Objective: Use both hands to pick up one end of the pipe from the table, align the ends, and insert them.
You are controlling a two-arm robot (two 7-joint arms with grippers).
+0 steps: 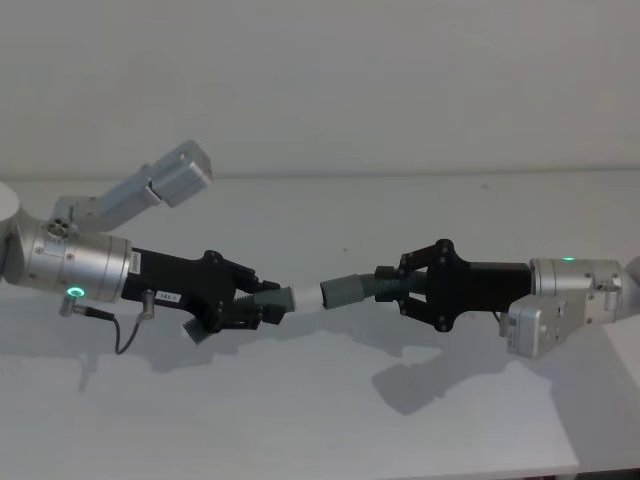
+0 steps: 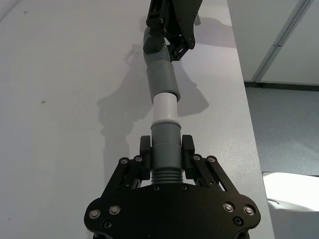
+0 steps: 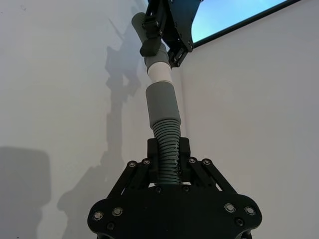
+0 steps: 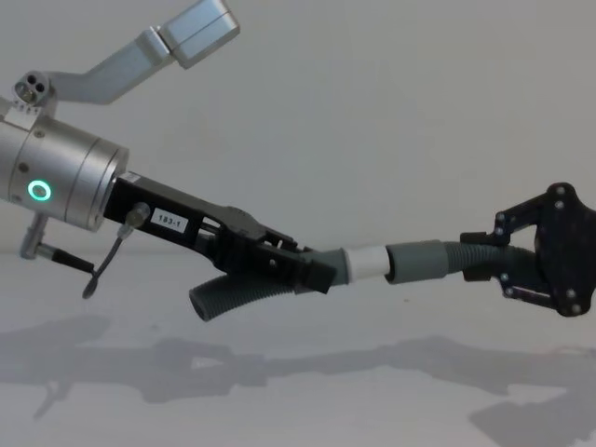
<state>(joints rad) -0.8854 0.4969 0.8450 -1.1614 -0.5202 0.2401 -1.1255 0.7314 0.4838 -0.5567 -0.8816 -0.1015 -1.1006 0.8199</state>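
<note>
Both grippers hold pipe pieces above the table (image 1: pixel 300 420). My left gripper (image 1: pixel 265 300) (image 4: pixel 312 270) (image 2: pixel 165 147) is shut on the ribbed piece with the white tip (image 4: pixel 368 263) (image 2: pixel 165 107). That piece's curved tail (image 4: pixel 228 296) hangs below its fingers. Opposite it, my right gripper (image 1: pixel 395 290) (image 3: pixel 168 149) (image 4: pixel 480 261) is shut on the ribbed hose (image 3: pixel 167 132) of the other piece. The grey cuff (image 1: pixel 345 290) (image 3: pixel 162 102) (image 4: pixel 419 261) of that piece points toward the white tip. The two ends are lined up, and the tip's end touches the cuff's mouth.
A grey camera box on a bracket (image 1: pixel 180 172) sticks up behind the left wrist, and a thin cable (image 1: pixel 120 330) loops under it. Another grey box (image 1: pixel 535 325) sits on the right wrist. The table's near edge lies at the front.
</note>
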